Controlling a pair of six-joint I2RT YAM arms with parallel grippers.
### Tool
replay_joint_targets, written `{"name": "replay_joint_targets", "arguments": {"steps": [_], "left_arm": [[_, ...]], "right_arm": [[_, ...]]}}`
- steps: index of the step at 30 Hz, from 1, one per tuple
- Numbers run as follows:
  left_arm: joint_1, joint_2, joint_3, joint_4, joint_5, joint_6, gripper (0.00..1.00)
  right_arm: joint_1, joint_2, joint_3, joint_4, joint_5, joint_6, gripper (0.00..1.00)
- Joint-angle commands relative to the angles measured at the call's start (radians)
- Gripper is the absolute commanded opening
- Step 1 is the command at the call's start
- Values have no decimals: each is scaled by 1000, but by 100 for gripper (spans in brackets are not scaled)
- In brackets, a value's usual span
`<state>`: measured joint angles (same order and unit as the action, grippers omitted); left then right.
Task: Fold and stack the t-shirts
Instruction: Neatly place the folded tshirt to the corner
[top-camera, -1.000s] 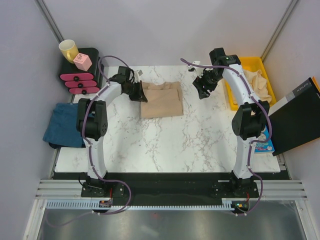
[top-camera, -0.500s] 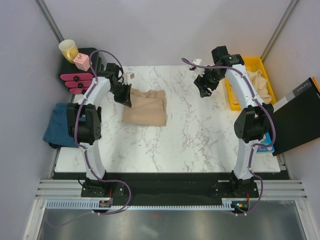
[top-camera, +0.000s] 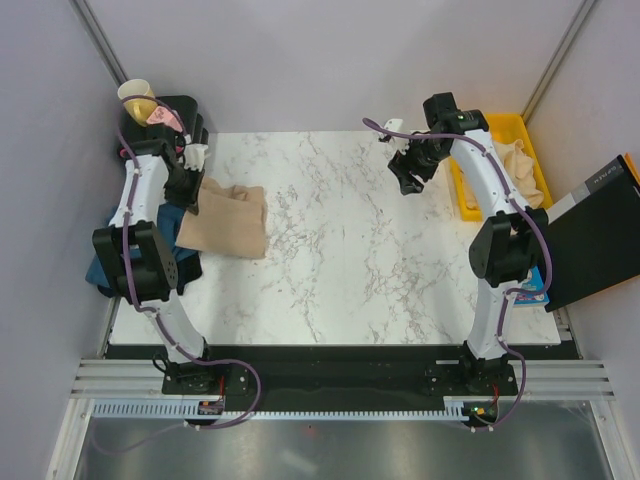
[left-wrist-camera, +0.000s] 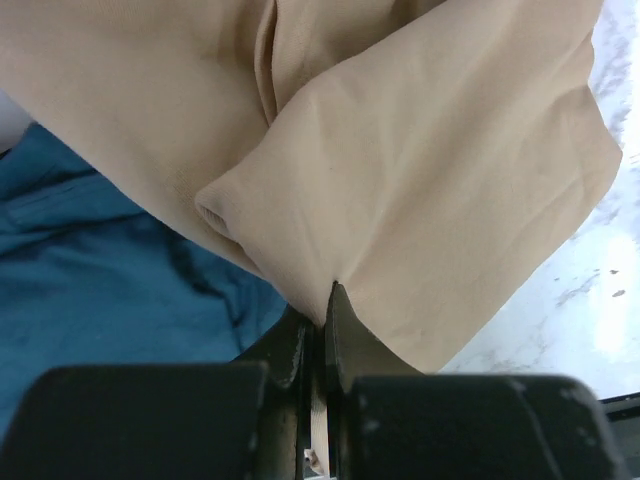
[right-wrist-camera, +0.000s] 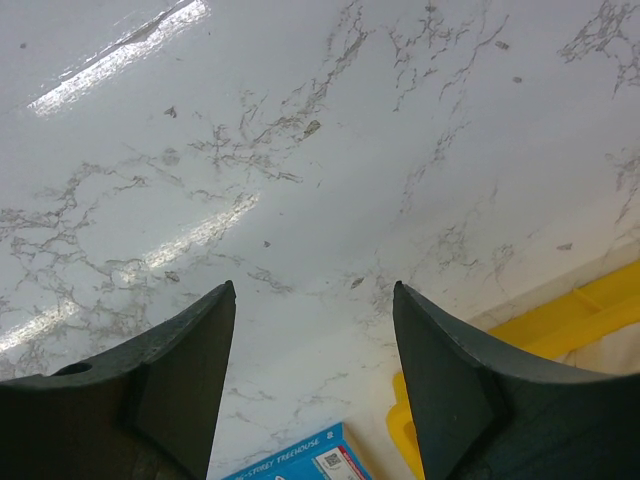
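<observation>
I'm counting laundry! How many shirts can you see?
3: a tan shirt in the left claw, a blue shirt left of the table, and a beige shirt in the yellow bin, which may hide more.

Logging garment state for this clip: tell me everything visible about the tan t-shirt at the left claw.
The tan t-shirt is soft, plain, cotton-like fabric, folded into a rough creased rectangle. It sits at the left edge of the table, its left part above the teal-blue t-shirt. The left claw is shut on a bunched fold at its edge.
</observation>
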<state>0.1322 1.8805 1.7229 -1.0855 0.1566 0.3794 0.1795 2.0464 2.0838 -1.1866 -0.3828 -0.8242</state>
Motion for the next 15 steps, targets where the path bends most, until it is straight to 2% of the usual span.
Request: {"name": "replay_joint_targets", "arguments": {"steps": [1,15], "left_arm": [[59,-73,26,-33,-61,131,2],[237,-169,69,-91,-137,308,2]], "right_arm": [[3,-61,-2,13,2,-29,72],[3,-68,-4,22,-2,-23,72]]}}
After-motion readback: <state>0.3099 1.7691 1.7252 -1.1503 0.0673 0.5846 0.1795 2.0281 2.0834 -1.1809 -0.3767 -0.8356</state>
